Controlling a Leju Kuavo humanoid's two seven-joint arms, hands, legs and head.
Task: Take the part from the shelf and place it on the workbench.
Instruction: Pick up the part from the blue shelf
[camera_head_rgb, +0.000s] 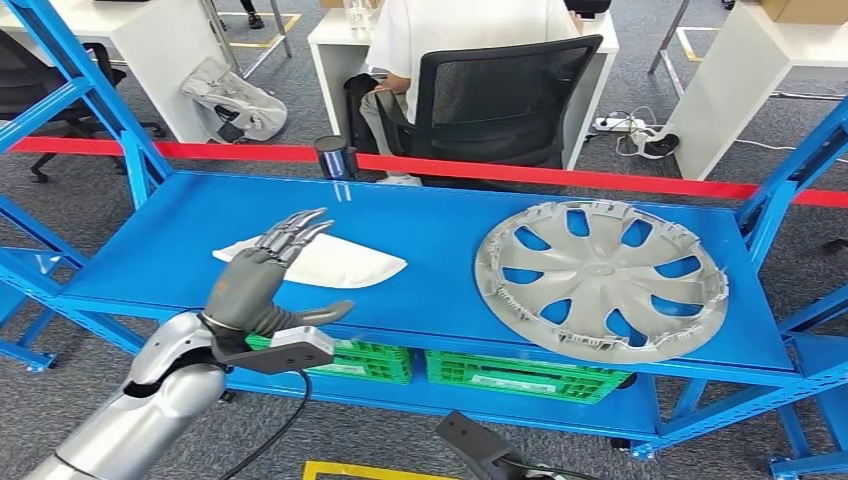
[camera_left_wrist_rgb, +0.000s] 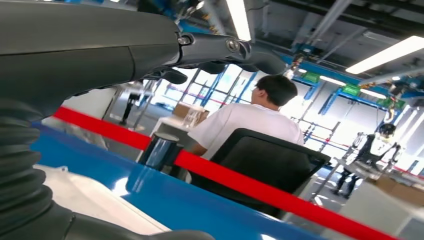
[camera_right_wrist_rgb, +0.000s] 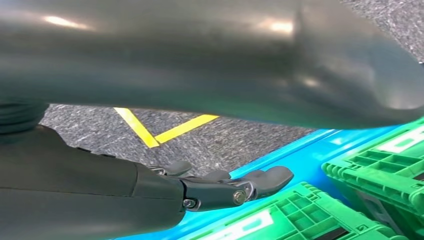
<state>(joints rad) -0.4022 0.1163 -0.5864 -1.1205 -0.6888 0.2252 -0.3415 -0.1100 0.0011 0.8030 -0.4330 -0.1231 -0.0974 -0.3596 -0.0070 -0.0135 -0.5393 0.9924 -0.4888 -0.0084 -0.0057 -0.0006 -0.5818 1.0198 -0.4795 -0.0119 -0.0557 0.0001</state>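
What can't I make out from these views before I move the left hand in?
- White part: its near-left end sits behind the left hand in the head view; the left wrist view is cut off by the hand's cover.
- Green crates: contents hidden under the blue shelf; the right wrist view gives just their rims.
- Hubcap: underside hidden.

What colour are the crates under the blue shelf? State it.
Green crates, clearest in the right wrist view.
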